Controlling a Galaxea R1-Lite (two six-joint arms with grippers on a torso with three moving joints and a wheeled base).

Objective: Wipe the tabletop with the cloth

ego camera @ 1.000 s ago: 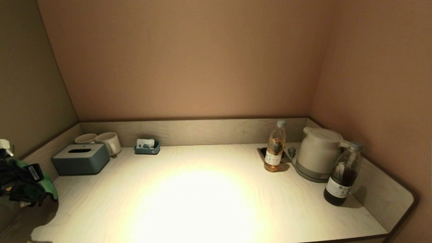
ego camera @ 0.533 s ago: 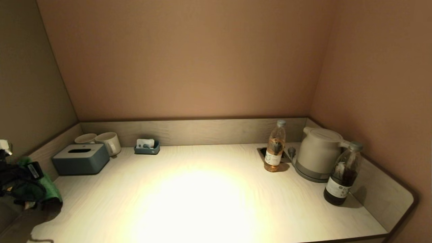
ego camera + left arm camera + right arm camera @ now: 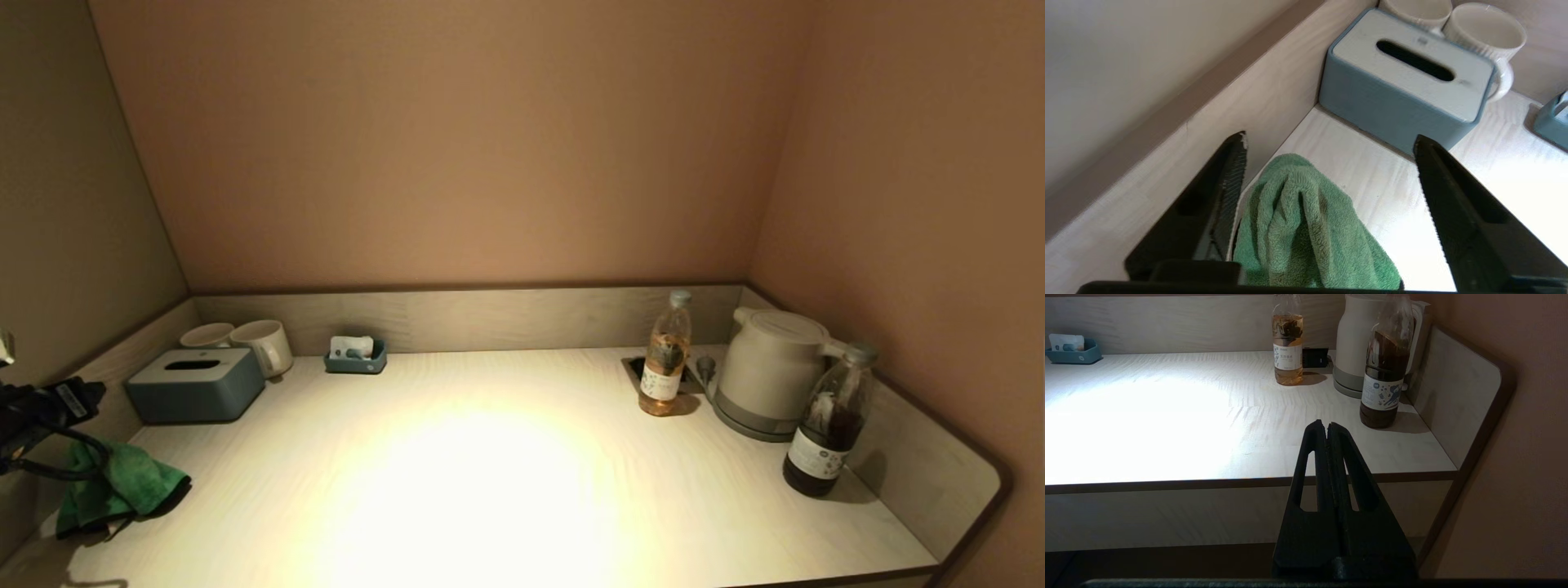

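The green cloth [image 3: 122, 487] lies bunched on the pale tabletop [image 3: 490, 490] at the near left corner, beside the left side wall. It also shows in the left wrist view [image 3: 1298, 228]. My left gripper [image 3: 1331, 136] hangs just above the cloth, open, with its jaws wide apart on either side and not touching it. The left arm [image 3: 45, 404] shows at the left edge of the head view. My right gripper [image 3: 1327, 424] is shut and empty, parked in front of the table's near edge at the right, out of the head view.
A blue-grey tissue box [image 3: 196, 384], two white mugs [image 3: 261, 343] and a small blue tray [image 3: 356, 357] stand at the back left. A pale drink bottle [image 3: 665, 355], a white kettle [image 3: 767, 371] and a dark bottle [image 3: 824, 425] stand at the right. Raised walls edge the table.
The cloth was held up in my left gripper; now it lies on the tabletop, a little further right. The gripper has opened and risen off it.
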